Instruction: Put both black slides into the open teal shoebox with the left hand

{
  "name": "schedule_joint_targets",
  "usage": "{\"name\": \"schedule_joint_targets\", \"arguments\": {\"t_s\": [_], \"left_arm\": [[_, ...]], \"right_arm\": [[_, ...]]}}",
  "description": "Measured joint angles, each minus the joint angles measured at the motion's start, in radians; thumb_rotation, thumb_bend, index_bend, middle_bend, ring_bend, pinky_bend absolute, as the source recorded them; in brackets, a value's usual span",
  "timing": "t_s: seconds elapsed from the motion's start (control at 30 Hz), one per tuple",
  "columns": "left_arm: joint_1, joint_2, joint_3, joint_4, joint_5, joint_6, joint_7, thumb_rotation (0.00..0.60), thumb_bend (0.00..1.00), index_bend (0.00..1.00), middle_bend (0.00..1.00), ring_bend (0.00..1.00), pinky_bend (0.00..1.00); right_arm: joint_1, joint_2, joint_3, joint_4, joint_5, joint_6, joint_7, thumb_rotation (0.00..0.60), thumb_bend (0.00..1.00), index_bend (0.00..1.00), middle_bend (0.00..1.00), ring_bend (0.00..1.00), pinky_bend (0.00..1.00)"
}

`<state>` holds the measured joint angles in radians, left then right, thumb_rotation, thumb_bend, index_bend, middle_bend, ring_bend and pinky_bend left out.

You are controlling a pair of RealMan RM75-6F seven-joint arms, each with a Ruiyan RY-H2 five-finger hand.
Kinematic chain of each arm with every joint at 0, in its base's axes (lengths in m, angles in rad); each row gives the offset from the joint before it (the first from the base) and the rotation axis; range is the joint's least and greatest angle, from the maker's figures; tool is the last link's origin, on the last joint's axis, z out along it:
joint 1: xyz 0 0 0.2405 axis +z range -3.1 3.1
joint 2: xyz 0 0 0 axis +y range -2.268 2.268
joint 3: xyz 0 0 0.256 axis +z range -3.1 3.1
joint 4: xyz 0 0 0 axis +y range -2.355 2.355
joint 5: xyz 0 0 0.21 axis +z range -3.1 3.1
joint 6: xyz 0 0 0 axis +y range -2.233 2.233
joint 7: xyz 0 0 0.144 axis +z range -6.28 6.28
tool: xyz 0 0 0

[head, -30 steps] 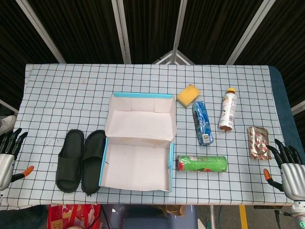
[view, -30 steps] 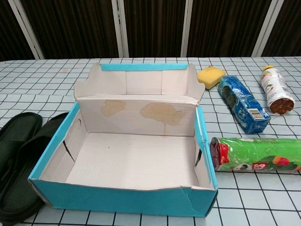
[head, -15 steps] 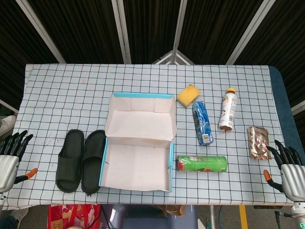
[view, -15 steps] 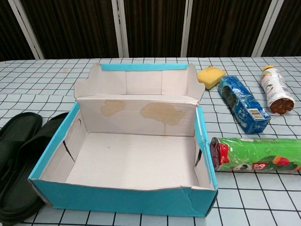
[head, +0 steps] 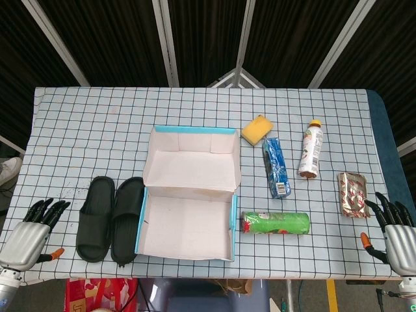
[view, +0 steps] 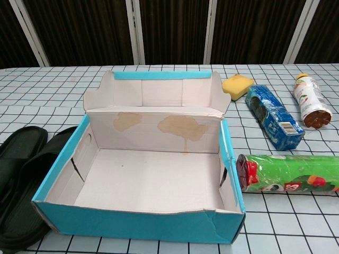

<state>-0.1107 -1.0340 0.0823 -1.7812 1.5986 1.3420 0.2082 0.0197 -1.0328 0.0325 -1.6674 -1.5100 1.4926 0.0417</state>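
1. The left hand (head: 27, 233), fingers spread and holding nothing, sits at the counter's (head: 97, 123) near left corner; the right hand (head: 396, 231), likewise spread, at the near right.
2. Both black slides (head: 110, 218) lie side by side, touching the open teal shoebox's (head: 233, 224) left wall.
3. Farther right lie a green can (head: 275, 223) and a blue packet (head: 276, 167).

Two black slides (head: 110, 218) are seen side by side just left of the open teal shoebox (head: 188, 194) on the counter (head: 97, 130), left hand (head: 29, 233) spread near the front-left edge, right hand (head: 396, 229) spread at front-right, nothing held.
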Motion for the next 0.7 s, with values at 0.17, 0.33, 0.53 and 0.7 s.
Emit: {"name": "schedule_joint_targets", "arguments": {"t_s": [0.17,0.33,0.53,0.7], "left_arm": [[-0.018,-0.037,0.008,0.020,-0.027,-0.063,0.030,0.600,0.13,0.00,0.09,0.00,0.01],[-0.033,-0.069,0.010,0.053,-0.056,-0.104,0.048,0.600,0.13,0.00,0.09,0.00,0.01],[-0.053,-0.103,-0.003,0.099,-0.091,-0.137,0.054,0.600,0.13,0.00,0.10,0.00,0.01],[-0.074,-0.130,-0.017,0.132,-0.103,-0.156,0.052,0.600,0.13,0.00,0.10,0.00,0.01]], "right_arm": [[-0.001,0.002,0.000,0.002,-0.002,0.003,0.011,0.600,0.40,0.17,0.05,0.13,0.07],[0.000,0.003,0.000,0.006,0.001,-0.003,0.015,0.600,0.40,0.17,0.05,0.13,0.07],[0.002,0.002,-0.001,0.006,0.003,-0.011,0.011,0.600,0.40,0.17,0.05,0.13,0.07],[0.004,0.002,0.000,0.007,0.011,-0.017,0.010,0.600,0.40,0.17,0.05,0.13,0.07]]}}
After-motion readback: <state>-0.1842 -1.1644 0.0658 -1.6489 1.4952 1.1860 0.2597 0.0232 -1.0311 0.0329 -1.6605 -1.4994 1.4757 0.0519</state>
